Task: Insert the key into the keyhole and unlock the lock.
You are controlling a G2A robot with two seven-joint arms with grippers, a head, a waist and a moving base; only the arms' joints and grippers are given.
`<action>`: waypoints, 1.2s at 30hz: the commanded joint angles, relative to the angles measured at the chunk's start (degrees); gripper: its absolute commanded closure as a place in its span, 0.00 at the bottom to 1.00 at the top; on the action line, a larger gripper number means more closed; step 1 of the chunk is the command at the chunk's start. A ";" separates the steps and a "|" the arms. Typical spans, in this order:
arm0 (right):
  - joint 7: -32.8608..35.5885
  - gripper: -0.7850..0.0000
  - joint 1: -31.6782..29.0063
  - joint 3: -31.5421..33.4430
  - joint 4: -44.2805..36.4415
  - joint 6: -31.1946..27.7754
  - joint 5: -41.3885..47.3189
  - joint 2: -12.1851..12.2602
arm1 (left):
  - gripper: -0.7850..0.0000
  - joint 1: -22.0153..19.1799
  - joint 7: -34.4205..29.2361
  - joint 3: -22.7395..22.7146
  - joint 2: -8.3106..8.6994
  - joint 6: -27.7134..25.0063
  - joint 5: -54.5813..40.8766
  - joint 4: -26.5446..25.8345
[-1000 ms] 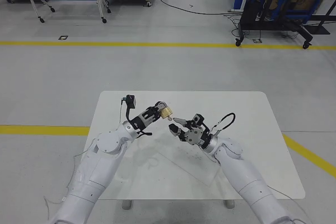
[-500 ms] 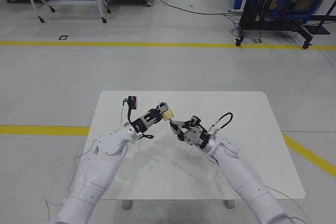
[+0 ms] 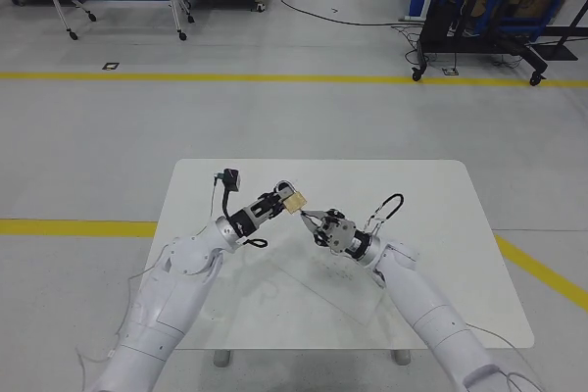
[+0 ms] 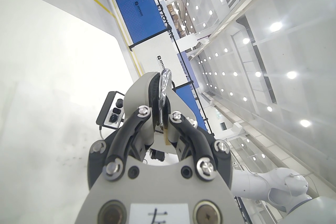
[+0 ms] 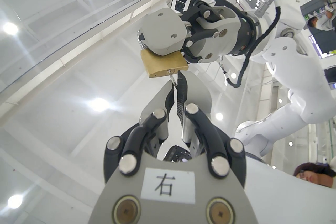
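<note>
Now left jaws clamp the lock (image 5: 164, 63), right jaws pinch the key (image 5: 173, 80) at its keyhole (image 5: 172, 71).

Factory hall — yellow floor lines (image 3: 274, 76), wheeled racks (image 3: 480, 44), high lamp-lit ceiling (image 4: 262, 25).

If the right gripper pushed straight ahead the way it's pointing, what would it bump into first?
Most likely the brass padlock in the left gripper: the key that the right gripper holds seems to touch its keyhole.
</note>
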 commanded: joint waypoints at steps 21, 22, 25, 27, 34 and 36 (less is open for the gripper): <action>3.33 0.00 2.12 0.55 2.35 -6.41 -6.60 0.52 | 1.00 -0.50 0.32 -0.82 0.04 1.39 -3.02 1.06; 3.40 0.00 1.92 1.24 2.05 -8.36 -8.02 0.84 | 1.00 -0.65 0.46 -0.90 0.03 2.11 -3.32 1.21; 4.53 0.00 0.64 3.93 0.51 -12.13 -11.13 2.00 | 1.00 -1.25 0.59 -0.81 -0.02 4.48 -3.41 1.50; 4.67 0.00 -0.48 6.70 -0.88 -14.54 -12.56 2.94 | 1.00 -1.62 0.17 -0.53 -0.03 5.67 -2.99 1.64; -5.15 0.00 -8.60 19.72 -13.13 -26.83 -21.59 6.56 | 1.00 -5.93 -3.26 3.73 -0.14 16.93 6.56 4.32; -5.80 0.00 -9.77 20.91 -14.97 -27.28 -22.08 6.83 | 1.00 -7.13 -4.05 6.03 -0.35 18.85 10.72 5.08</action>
